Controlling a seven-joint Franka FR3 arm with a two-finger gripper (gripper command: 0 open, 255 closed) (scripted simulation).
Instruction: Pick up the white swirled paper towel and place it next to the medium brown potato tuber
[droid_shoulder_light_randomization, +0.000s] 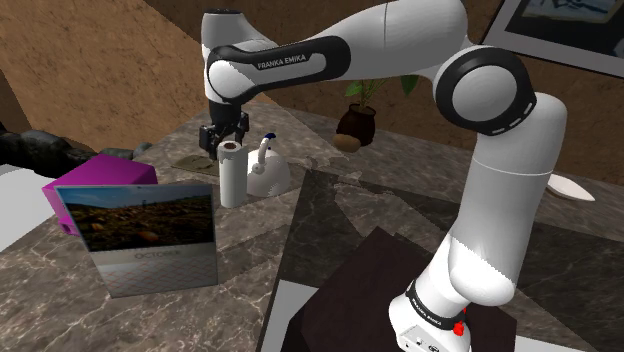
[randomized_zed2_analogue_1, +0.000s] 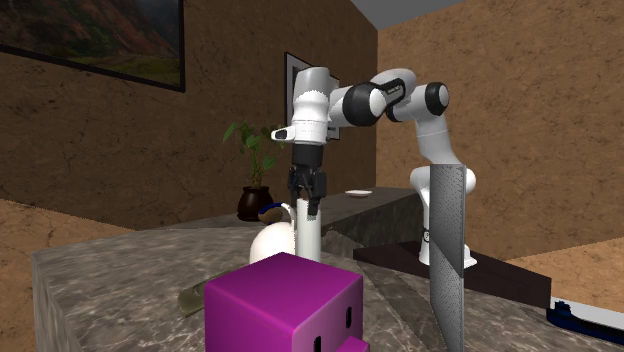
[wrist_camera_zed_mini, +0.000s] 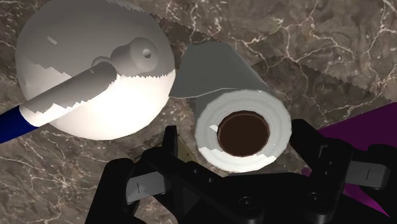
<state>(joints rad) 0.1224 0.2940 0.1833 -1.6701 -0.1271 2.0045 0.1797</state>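
Wrist view: gripper spread astride the upright paper towel beside the white kettle, poised to pinch.

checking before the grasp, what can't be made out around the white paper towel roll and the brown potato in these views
- Brown potato: tiny in the shoulder view; contact with the dark plant pot unclear.
- White paper towel roll: foot hidden behind the magenta box in the second exterior view.
- Black gripper: wrist view, one finger so near the roll that contact is unclear.
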